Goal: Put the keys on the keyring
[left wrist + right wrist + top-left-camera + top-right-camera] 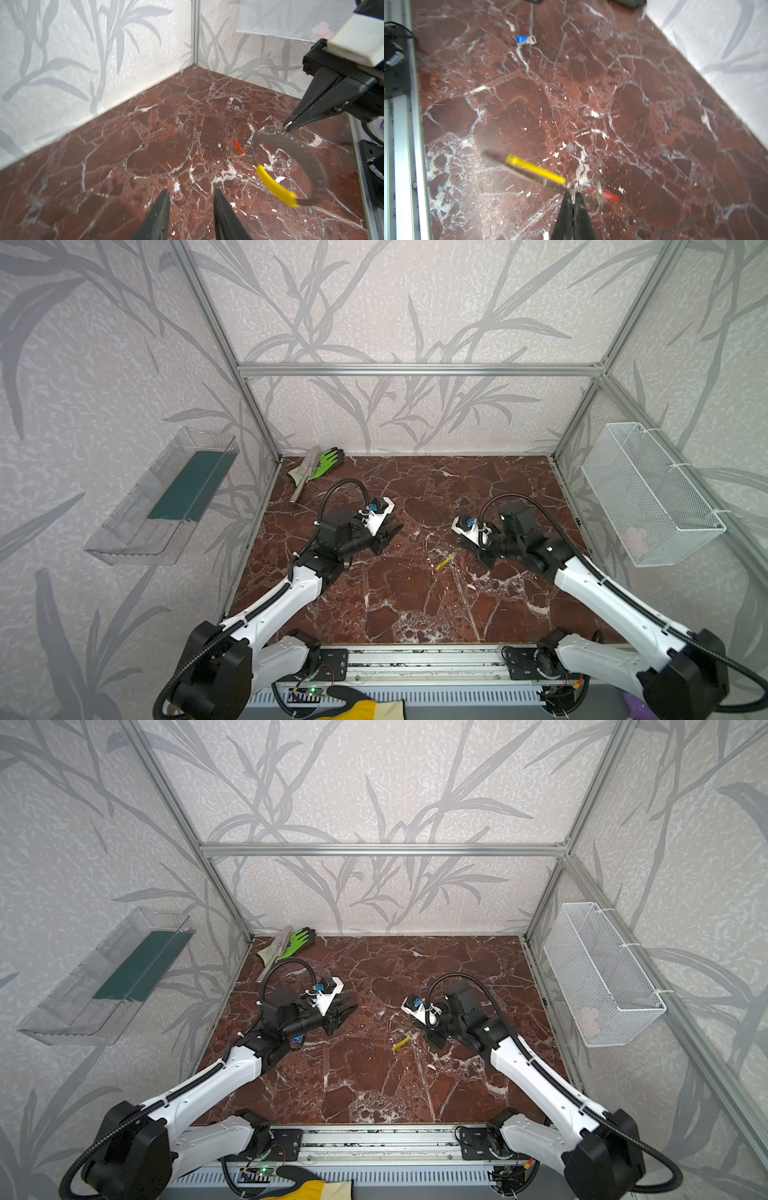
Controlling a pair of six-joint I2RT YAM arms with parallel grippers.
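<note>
The keyring [291, 143] is a thin grey hoop with a yellow arc [274, 189], blurred, right of table centre; the arc shows in both top views [443, 562] [401, 1042]. My right gripper [572, 194] is shut on a small silver wire ring at the hoop's edge, also seen in the left wrist view [287, 126]. The red-headed key [609, 197] lies right beside those tips, by wire rings. The blue-headed key [525, 40] lies apart on the marble, near my left arm [296, 1040]. My left gripper [191, 194] is open and empty, short of the hoop.
A green glove and a trowel [320, 466] lie in the back left corner. A clear tray [166, 497] hangs on the left wall and a white mesh basket [648, 489] on the right wall. An aluminium rail [415, 664] runs along the front edge.
</note>
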